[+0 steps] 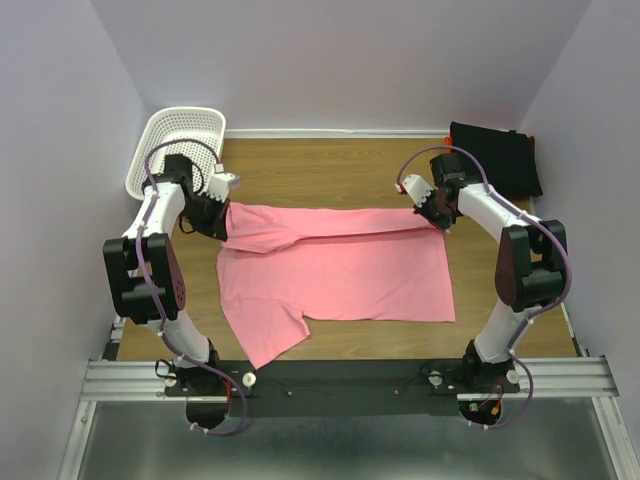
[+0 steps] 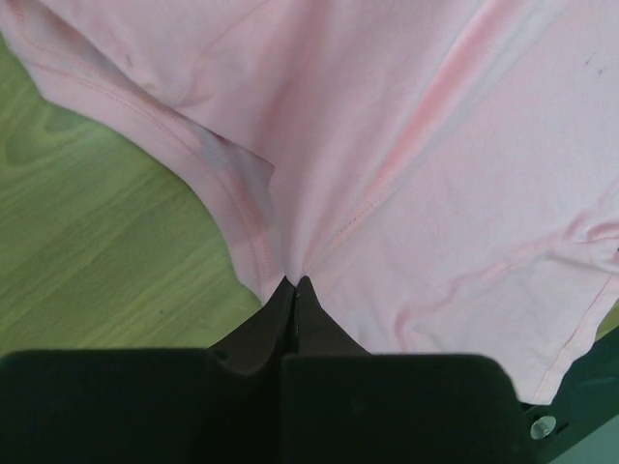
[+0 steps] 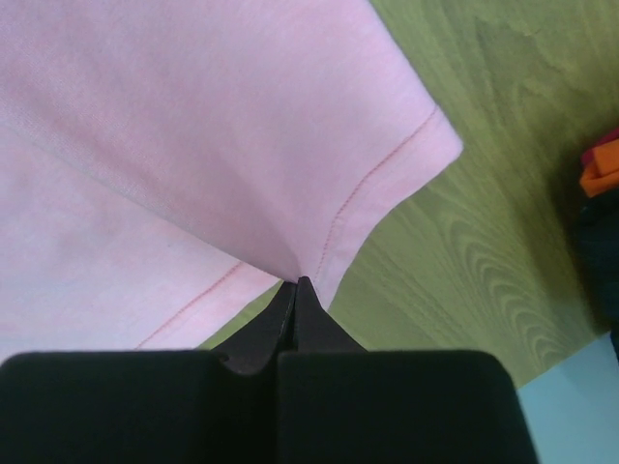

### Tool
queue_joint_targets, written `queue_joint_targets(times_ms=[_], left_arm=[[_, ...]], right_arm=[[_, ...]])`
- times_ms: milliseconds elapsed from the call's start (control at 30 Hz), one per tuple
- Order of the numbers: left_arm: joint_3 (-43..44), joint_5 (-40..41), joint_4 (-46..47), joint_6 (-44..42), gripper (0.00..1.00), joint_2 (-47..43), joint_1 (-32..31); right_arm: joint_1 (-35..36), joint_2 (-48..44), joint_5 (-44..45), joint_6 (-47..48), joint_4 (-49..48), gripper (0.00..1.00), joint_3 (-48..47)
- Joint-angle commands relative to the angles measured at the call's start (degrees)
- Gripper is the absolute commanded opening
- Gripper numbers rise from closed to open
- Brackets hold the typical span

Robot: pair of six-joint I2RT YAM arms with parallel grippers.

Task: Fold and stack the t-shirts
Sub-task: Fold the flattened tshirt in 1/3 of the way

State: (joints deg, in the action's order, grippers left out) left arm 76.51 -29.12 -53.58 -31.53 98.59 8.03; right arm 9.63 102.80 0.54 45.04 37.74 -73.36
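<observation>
A pink t-shirt [image 1: 340, 270] lies spread on the wooden table, its far edge lifted and partly folded toward the front. My left gripper [image 1: 226, 226] is shut on the shirt's far left edge; in the left wrist view its tips [image 2: 295, 283] pinch the pink fabric [image 2: 406, 145] near a hemmed seam. My right gripper [image 1: 437, 220] is shut on the shirt's far right corner; in the right wrist view its tips [image 3: 297, 282] pinch the pink cloth [image 3: 193, 135] by the stitched hem. A folded black t-shirt [image 1: 495, 157] lies at the back right.
A white mesh basket [image 1: 175, 148] stands at the back left corner. Purple walls close in the table on three sides. The metal rail [image 1: 340, 378] with both arm bases runs along the near edge. Bare wood [image 1: 330, 170] shows behind the shirt.
</observation>
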Motion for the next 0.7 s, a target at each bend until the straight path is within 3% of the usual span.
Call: queue_joint_targets(times_ms=[0,200,300,367,467,667], left_arm=[[-2.4,0.3,-0.4,-0.9,0.00,-1.5,0.5],[-4.7,0.7,2.5,0.3,0.00,0.4,0.4],[-4.8,0.5,3.5,0.7,0.08,2.0,0.5],[-4.2,0.0,3.6,0.9,0.31,3.1,0.5],[-2.7,0.2,6.0,2.3,0.38,1.5,0.5],[-0.6,-1.3,5.2,-1.9,0.38,-3.6,-1.8]], right_arm=[[-0.3,0.1,-2.0,0.4,2.0,0.00,1.0],[-0.1,3.2,-2.8,-0.3,2.6,0.02,0.5],[-0.1,3.5,-3.1,-0.8,3.5,0.29,-0.5],[-0.1,3.1,-3.8,-1.9,4.5,0.47,-2.0],[0.0,2.6,-7.7,-4.7,7.1,0.49,-6.0],[2.0,3.5,-13.2,-10.8,11.0,0.47,-10.5]])
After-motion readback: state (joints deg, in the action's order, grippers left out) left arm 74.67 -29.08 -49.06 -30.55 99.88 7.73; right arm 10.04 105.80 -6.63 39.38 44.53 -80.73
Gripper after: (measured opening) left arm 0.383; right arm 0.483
